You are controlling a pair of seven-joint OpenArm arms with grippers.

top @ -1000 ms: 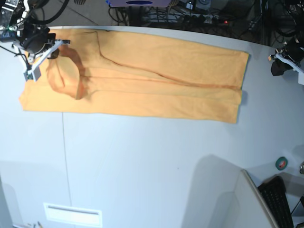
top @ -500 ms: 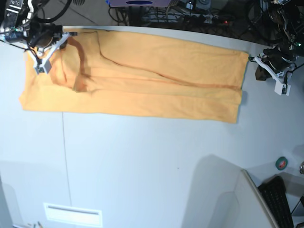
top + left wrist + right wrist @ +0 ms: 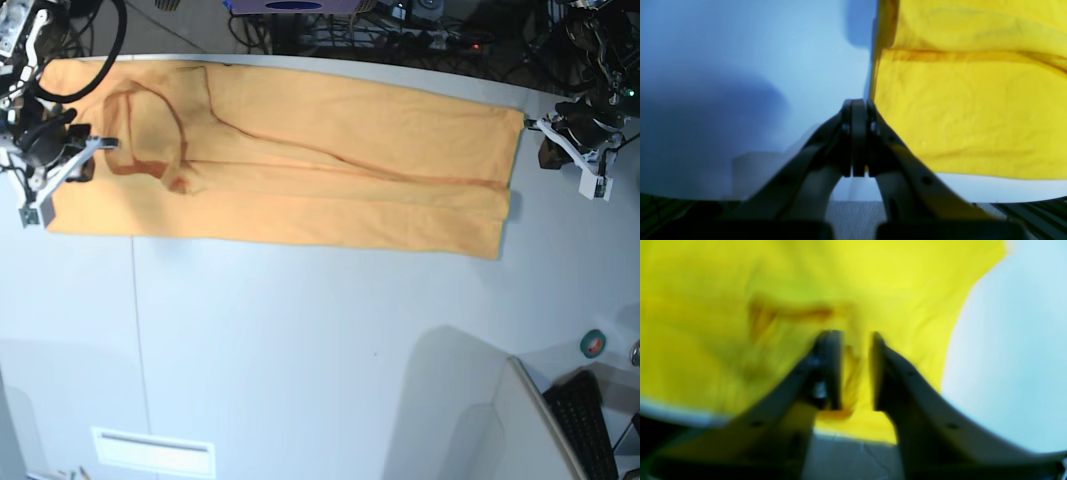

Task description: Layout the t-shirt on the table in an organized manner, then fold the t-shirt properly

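Observation:
The orange-yellow t-shirt lies as a long folded band across the far part of the table. My right gripper is at the shirt's left end. In the blurred right wrist view its jaws stand a narrow gap apart with wrinkled t-shirt cloth bunched between them. My left gripper hovers beside the shirt's right edge. The left wrist view shows that gripper shut on nothing, over bare table, with the t-shirt just to its right.
A thin dark seam runs down the tabletop. A green tape roll, a black keyboard and a white panel sit at the near right. A white label lies near the front left. Cables run behind the far edge.
My right gripper has swung from the collar area outward to the shirt's left edge, and the raised collar fold now lies flatter. The left arm came in to the shirt's right edge and stopped.

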